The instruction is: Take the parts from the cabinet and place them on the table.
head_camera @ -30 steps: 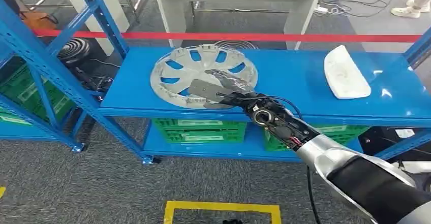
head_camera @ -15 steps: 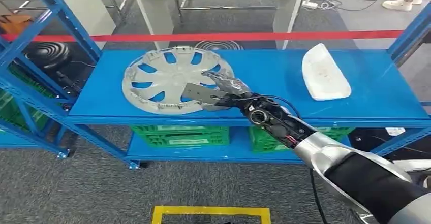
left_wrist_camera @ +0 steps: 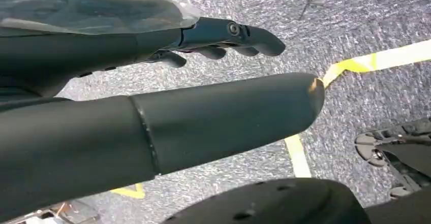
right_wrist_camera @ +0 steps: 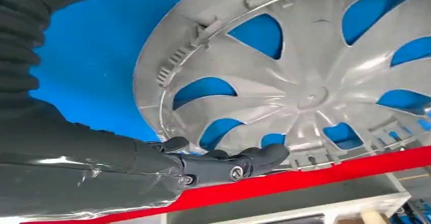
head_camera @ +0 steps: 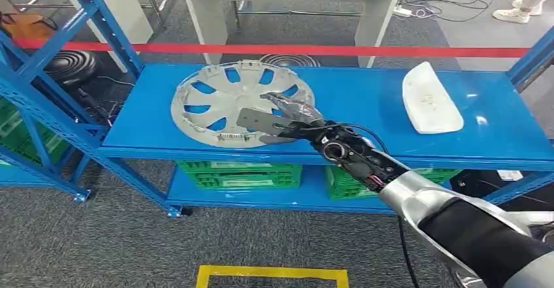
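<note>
A silver-grey wheel cover (head_camera: pixel 235 102) with spoke cut-outs lies inner side up, flat on the blue shelf (head_camera: pixel 353 95) towards its left end. A white curved part (head_camera: pixel 429 98) lies well apart, near the right end.

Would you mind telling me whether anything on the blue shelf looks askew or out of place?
The hubcap lies inner side up with its near edge close to the shelf front, where the right hand reaches over its rim. The white part lies flat, angled on the shelf. Nothing looks damaged or spilled.

Silver right arm (head_camera: pixel 418 200), black cable, dark hand (head_camera: pixel 291 115).
</note>
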`<state>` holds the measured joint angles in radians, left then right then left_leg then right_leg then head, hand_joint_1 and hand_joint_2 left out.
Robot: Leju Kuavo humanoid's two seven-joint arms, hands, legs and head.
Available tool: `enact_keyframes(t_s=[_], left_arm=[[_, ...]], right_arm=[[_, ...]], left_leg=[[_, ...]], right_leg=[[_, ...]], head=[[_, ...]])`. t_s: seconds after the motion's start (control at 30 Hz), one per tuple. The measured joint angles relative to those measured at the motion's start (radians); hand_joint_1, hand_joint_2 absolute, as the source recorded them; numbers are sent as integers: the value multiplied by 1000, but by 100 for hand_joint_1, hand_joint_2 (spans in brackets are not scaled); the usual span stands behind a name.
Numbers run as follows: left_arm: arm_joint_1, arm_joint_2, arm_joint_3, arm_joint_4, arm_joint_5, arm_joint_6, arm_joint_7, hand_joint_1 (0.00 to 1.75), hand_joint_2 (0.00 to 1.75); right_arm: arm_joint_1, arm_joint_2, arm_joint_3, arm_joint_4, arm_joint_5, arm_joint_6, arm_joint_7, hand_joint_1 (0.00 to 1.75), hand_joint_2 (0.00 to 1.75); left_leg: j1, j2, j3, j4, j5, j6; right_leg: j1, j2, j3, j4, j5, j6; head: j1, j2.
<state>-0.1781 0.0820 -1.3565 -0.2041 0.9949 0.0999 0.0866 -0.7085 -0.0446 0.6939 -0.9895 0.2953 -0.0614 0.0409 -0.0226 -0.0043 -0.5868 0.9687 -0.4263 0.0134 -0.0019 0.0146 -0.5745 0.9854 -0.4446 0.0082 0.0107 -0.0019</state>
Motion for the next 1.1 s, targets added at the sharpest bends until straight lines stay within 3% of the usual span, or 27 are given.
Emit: enact_keyframes(t_s=[0.43, 0.63, 0.67, 0.7, 0.73, 0.8, 0.83, 0.87, 0.93, 0.97, 1.0, 1.03, 1.07, 1.1], left_arm=[[0, -1, 0, 0, 0, 4, 0, 0, 0], [0, 0, 0, 0, -3, 4, -2, 0, 0], [-1, -1, 0, 0, -3, 4, -2, 0, 0], [0, -7, 0, 0, -3, 4, -2, 0, 0], [0, -7, 0, 0, -4, 4, -2, 0, 0], [0, -7, 0, 0, -8, 4, -2, 0, 0], [0, -7, 0, 0, -9, 4, -2, 0, 0], [0, -7, 0, 0, -9, 4, -2, 0, 0], [1, -8, 0, 0, -10, 4, -2, 0, 0], [1, -10, 0, 0, -10, 3, -2, 0, 0], [1, -10, 0, 0, -10, 4, -2, 0, 0], [0, -6, 0, 0, -10, 4, -2, 0, 0], [-2, -8, 0, 0, -10, 3, -2, 0, 0], [-2, -8, 0, 0, -9, 4, -2, 0, 0]], right_arm=[[0, 0, 0, 0, -13, 8, -28, 0, 0], [0, 0, 1, 0, -13, 15, -31, 0, 0], [-1, 0, 1, -1, -13, 18, -31, 0, 0], [1, 0, 0, -3, -13, 20, -31, 0, 0], [0, 0, 0, -3, -13, 22, -32, 0, 0], [0, 0, 0, -3, -11, 26, -31, 0, 0], [5, 0, 0, -3, -11, 27, -30, 0, 0], [10, 0, 0, -3, -11, 27, -30, 0, 0], [14, 0, 0, -3, -9, 29, -29, 0, 0], [13, 0, 0, -3, -8, 29, -29, 0, 0], [12, -1, 0, -3, -9, 29, -29, 0, 0], [11, -2, 0, -2, -9, 30, -29, 0, 0], [11, -2, 1, -3, -9, 32, -29, 0, 0], [13, -2, 1, -3, -9, 34, -28, 0, 0]], left_leg=[[2, 0, 1, 0, 1, 4], [-3, -1, 2, 1, -2, 18], [4, -1, 10, -18, 5, 24], [14, 1, 25, -35, 12, 23], [16, -1, 34, -47, 14, 25], [21, -1, 38, -51, 16, 29], [24, -4, 39, -50, 15, 28], [28, -9, 39, -50, 14, 25], [39, -21, 42, -44, 8, 14], [48, -30, 44, -35, 1, 3], [53, -38, 44, -24, -7, -8], [49, -45, 38, -13, -15, -20], [49, -51, 30, -1, -17, -26], [52, -54, 29, -7, -14, -33]], right_leg=[[0, 0, 1, -1, 1, 2], [-3, 0, 6, -10, 4, 12], [3, 0, 11, -14, 5, 16], [1, -4, 10, -9, -2, 18], [4, -4, -2, 24, -25, 25], [-5, -5, -76, 182, -102, 37], [-11, -5, -114, 256, -126, 43], [-17, -5, -135, 291, -128, 49], [-29, -6, -109, 227, -71, 62], [-37, -4, -57, 122, -12, 73], [-47, 4, -15, 34, 28, 83], [-51, 37, 6, -1, 10, 94], [-47, 38, 4, -4, 7, 70], [-42, 29, 1, 1, 5, 60]], head=[[0, 0], [-2, 0], [-1, 0], [-1, 0], [5, 0], [10, 0], [13, 0], [14, 0], [16, 0], [18, 0], [23, 0], [33, 0], [35, 0], [28, 0]])
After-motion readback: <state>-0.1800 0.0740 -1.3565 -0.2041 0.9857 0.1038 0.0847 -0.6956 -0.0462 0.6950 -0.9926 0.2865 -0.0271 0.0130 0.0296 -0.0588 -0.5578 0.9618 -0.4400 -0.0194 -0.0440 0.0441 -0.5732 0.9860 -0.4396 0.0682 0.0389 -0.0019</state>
